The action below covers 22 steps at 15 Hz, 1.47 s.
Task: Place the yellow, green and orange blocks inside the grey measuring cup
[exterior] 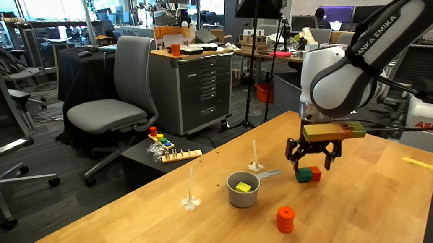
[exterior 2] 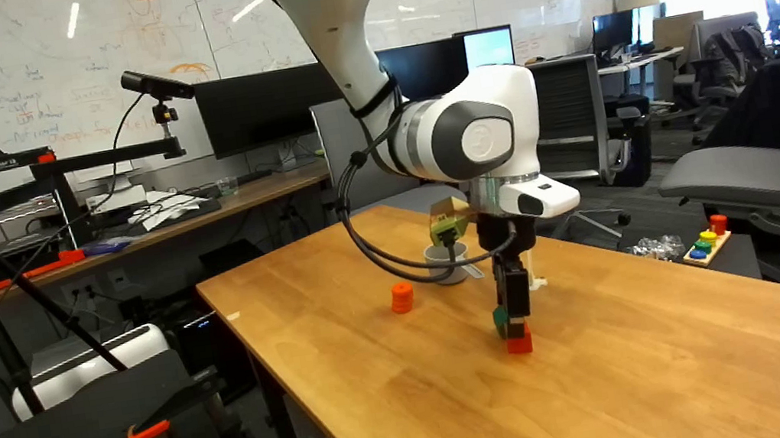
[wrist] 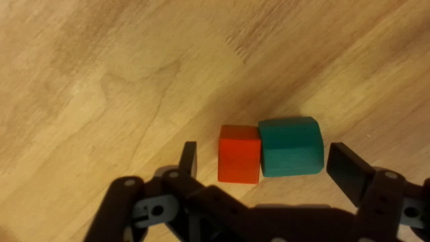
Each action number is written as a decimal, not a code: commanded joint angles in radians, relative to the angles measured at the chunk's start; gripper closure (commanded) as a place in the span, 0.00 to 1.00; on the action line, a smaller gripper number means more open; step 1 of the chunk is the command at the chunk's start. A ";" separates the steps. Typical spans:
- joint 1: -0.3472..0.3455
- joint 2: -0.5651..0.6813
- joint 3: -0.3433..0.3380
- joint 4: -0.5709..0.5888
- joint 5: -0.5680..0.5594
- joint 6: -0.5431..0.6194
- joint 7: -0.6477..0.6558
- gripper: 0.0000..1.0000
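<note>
Gripper (wrist: 263, 158) is sitting nearest in the wrist view, jaws standing wide apart and gripping nothing. Fingers (wrist: 348, 169) are straddling two blocks: green block (wrist: 292, 148) and orange block (wrist: 239, 158), both resting on the table (exterior: 131, 239) with their sides touching. One finger is standing just beside green's outer side; whether it's touching, can't tell. Opposite finger is leaving a wider gap off orange's outer side.

Yellow block (exterior: 243, 187) is already sitting inside the grey measuring cup (exterior: 243, 199), which is standing upright near the pair. Green and orange are sitting outside it. Cup handle (exterior: 268, 174) is pointing toward green, its tip stopping short of the block.

Room check: white stick (exterior: 255, 153) is standing upright just beyond the handle; another white stick (exterior: 190, 186) is standing on the cup's far side from the gripper. Orange stack (exterior: 286, 220) is standing near the cup, apart from it. Pair is lying well in from the table edges, bare wood showing between, in both exterior views. Yellow tape (exterior: 418, 163) is lying by one edge. Arm cable (exterior 2: 347, 214) is looping across the cup in an exterior view, partly hiding it.
</note>
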 commanded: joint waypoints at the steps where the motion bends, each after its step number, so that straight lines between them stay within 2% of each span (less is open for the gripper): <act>1: -0.008 0.016 0.008 0.012 0.027 0.021 -0.017 0.00; 9: -0.007 0.052 0.007 0.031 0.033 0.054 -0.023 0.00; 10: -0.002 0.056 0.003 0.030 0.028 0.068 -0.023 0.25; 11: -0.002 0.059 0.003 0.031 0.028 0.075 -0.024 0.26; 14: -0.001 0.060 0.001 0.026 0.030 0.096 -0.024 0.51; 22: 0.025 0.014 -0.001 -0.018 0.034 0.141 -0.001 0.51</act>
